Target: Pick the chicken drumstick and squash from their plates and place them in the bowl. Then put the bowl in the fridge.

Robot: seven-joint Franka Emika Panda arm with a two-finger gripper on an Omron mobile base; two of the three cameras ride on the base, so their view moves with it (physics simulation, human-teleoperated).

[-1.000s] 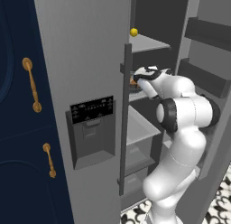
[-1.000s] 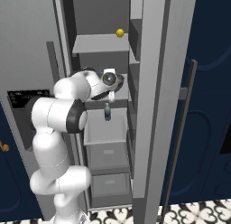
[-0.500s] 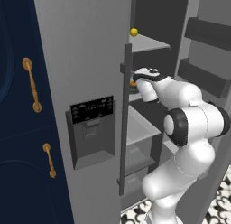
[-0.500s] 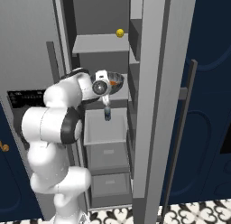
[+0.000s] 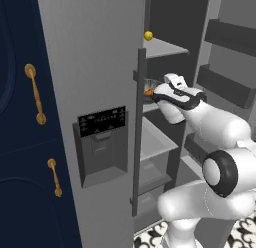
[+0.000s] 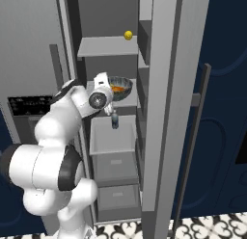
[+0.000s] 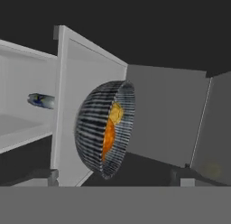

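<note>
Claw (image 7: 113,172) spread wide and empty before the bowl (image 7: 106,128), which sits on a fridge (image 5: 100,67) shelf carrying the chicken drumstick (image 7: 108,135) and squash (image 7: 116,114); a careless retreat could clip its rim and tip it.

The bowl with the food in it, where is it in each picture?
Left base view: the bowl peeks out on a fridge shelf, just left of the white arm, upper middle.
Right base view: it sits on the middle shelf, above centre, right of the arm.
Hand view: it fills the centre, turned sideways because the camera is rolled.
Shared landmark: the small yellow ball on the shelf above, seen in both base views.
</note>
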